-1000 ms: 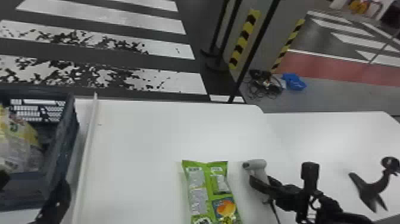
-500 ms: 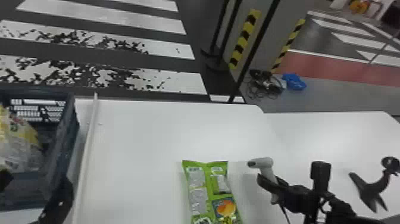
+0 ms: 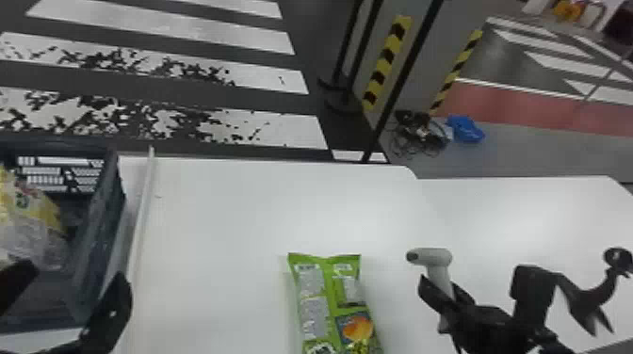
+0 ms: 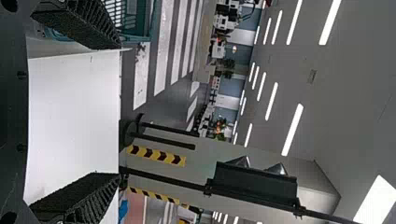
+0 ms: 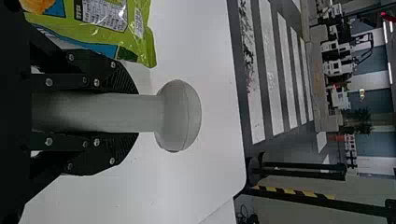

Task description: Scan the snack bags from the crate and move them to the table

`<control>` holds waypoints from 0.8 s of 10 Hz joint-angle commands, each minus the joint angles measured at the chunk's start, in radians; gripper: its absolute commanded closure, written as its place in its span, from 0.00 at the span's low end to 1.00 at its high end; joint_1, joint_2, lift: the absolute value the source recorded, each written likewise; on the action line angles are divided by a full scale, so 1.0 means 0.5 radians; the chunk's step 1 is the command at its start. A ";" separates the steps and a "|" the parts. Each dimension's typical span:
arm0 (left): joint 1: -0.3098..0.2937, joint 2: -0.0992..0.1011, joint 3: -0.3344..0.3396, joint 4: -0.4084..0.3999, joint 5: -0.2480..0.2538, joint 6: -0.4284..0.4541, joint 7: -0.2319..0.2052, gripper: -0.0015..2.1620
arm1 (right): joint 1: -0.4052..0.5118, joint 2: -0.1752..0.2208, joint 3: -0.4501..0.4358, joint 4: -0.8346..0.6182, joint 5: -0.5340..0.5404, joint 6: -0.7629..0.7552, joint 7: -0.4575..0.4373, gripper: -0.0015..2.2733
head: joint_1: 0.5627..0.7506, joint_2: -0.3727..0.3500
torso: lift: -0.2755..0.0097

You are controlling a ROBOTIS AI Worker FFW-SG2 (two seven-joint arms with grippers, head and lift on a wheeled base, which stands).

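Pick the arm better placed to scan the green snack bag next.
Right, I'd say: the right hand grips the scanner beside the green bag, its nose pointing left. The left hand is open and empty near the crate.

From the head, looks down across the tabletop [image 3: 235, 216]; from both wrists, nearer, faces past its far edge, sharing striped floor [image 3: 160, 23].

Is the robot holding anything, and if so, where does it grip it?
Yes, the right gripper holds the grey scanner by its handle, below the rounded head; the left gripper holds nothing.
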 commanded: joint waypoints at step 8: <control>-0.021 0.009 -0.010 0.014 0.025 -0.031 0.006 0.00 | 0.286 0.283 0.761 -0.520 0.466 0.281 -0.774 0.99 | 0.70 0.09 | 0.63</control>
